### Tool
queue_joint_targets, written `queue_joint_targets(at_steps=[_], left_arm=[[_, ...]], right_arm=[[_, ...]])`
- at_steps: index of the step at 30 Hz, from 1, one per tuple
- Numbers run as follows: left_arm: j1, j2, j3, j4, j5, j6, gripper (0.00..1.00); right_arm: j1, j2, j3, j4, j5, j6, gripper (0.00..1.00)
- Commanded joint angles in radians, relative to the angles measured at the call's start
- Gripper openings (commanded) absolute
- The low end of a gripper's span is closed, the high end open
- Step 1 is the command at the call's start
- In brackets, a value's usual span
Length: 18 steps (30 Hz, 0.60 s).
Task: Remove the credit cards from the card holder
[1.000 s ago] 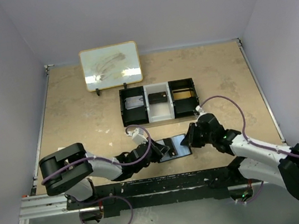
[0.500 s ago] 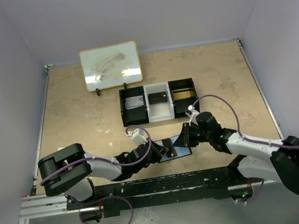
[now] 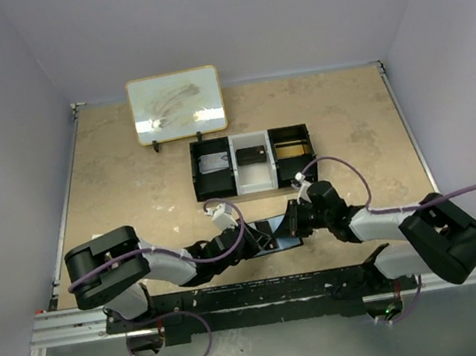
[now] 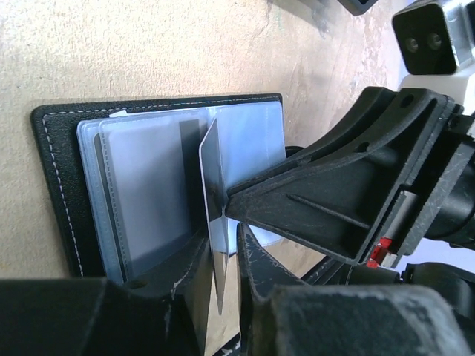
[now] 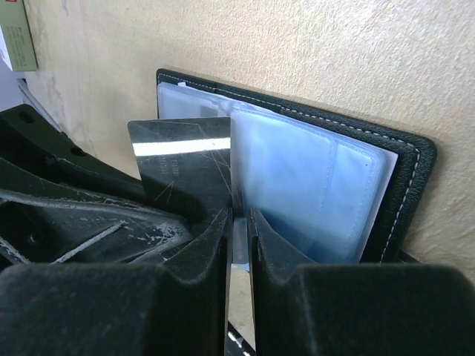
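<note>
The card holder [image 3: 272, 226] lies open on the table near the front edge, black with white stitching [image 4: 56, 185] and clear blue-grey sleeves [image 5: 312, 185]. A dark credit card [image 4: 210, 167] stands on edge above it, partly out of a sleeve. My left gripper [image 4: 221, 241] has its jaws slightly apart around the card's lower end, with a gap on the right side. My right gripper [image 5: 239, 219] comes from the opposite side. Its narrow jaws are nearly shut with nothing between them, their tips against the card. The two grippers [image 3: 252, 241] [image 3: 291, 222] almost touch over the holder.
A black-and-white three-compartment tray [image 3: 257, 184] stands just behind the holder, with cards in its compartments. A framed whiteboard [image 3: 177, 105] leans at the back left. The arm bases and a metal rail [image 3: 238, 299] run along the near edge.
My right gripper has slid left from the holder's right edge onto the card. My left gripper's jaws, shut on the card before, have parted a little.
</note>
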Motion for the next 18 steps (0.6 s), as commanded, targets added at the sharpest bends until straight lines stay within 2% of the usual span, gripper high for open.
queue_joint_targets(at_steps=[1,4,13,16,18], left_arm=[[-0.005,0.030,0.041,0.042,0.018,0.025,0.12],[-0.005,0.023,0.034,0.040,0.004,0.022,0.01],[-0.005,-0.112,0.009,-0.064,-0.041,0.066,0.00],[-0.005,-0.162,-0.005,-0.090,-0.045,0.082,0.00],[-0.005,-0.193,-0.010,-0.112,-0.045,0.093,0.00]], right_arm=[[0.003,-0.032,-0.025,-0.087,0.064,-0.014,0.17],[0.003,-0.073,-0.018,-0.140,0.073,-0.022,0.17],[0.003,-0.301,0.034,-0.277,0.149,-0.028,0.27],[0.004,-0.372,0.040,-0.283,0.169,-0.024,0.39],[0.004,-0.401,0.037,-0.265,0.159,-0.029,0.42]])
